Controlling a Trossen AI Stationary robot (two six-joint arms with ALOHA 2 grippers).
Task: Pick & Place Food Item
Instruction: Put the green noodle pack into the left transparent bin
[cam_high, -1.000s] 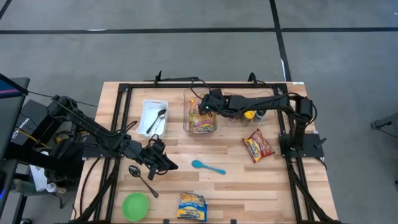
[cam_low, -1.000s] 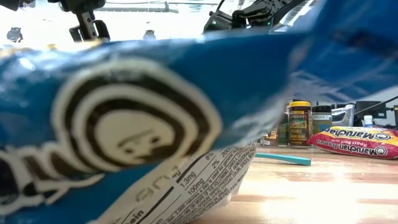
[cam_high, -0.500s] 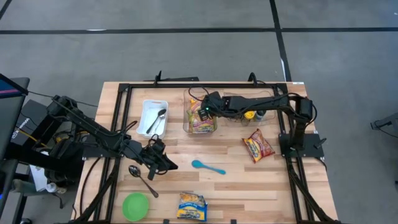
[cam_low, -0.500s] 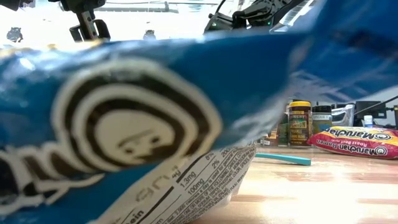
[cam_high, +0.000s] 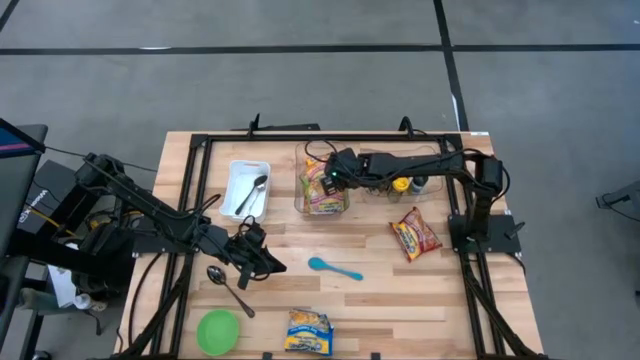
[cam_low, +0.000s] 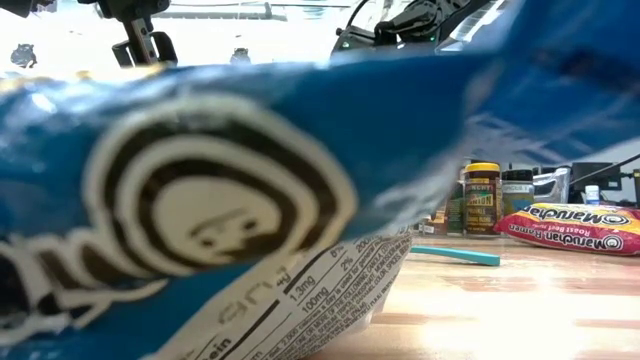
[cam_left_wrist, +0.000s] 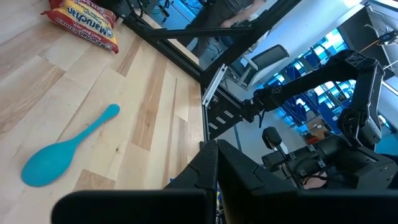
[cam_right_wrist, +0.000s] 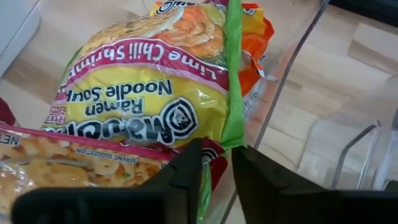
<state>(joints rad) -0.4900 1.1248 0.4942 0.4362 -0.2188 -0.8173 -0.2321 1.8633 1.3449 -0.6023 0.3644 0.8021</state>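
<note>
A yellow ramen packet (cam_right_wrist: 143, 93) with a green end seam lies in the clear container (cam_high: 300, 205) at the back middle, on top of other packets. My right gripper (cam_right_wrist: 217, 155) (cam_high: 326, 180) slants down into the container, its fingers a little apart on either side of the packet's green seam. A red ramen packet (cam_high: 415, 236) lies flat at the right. A blue one (cam_high: 308, 332) lies at the near edge and fills the low view (cam_low: 200, 200). My left gripper (cam_high: 272, 266) (cam_left_wrist: 214, 177) waits shut and holding nothing, left of centre. My right gripper has one finger (cam_right_wrist: 186, 177) on each side of the yellow packet's green end seam (cam_right_wrist: 231, 127), coming from above and slanting down. Whether the fingers touch the seam I cannot tell. The packet rests inside the clear container on the packets below it.
A teal spoon (cam_high: 335, 267) lies mid-table, and a metal spoon (cam_high: 230, 288) and a green bowl (cam_high: 218, 332) lie at the near left. A white tray (cam_high: 246, 190) holding a spoon is at the back left. Spice jars (cam_high: 402, 184) stand right of the container, under my right arm.
My right gripper has tipped further down over the clear container and turned a little at the wrist, moving a little down and toward the near edge.
</note>
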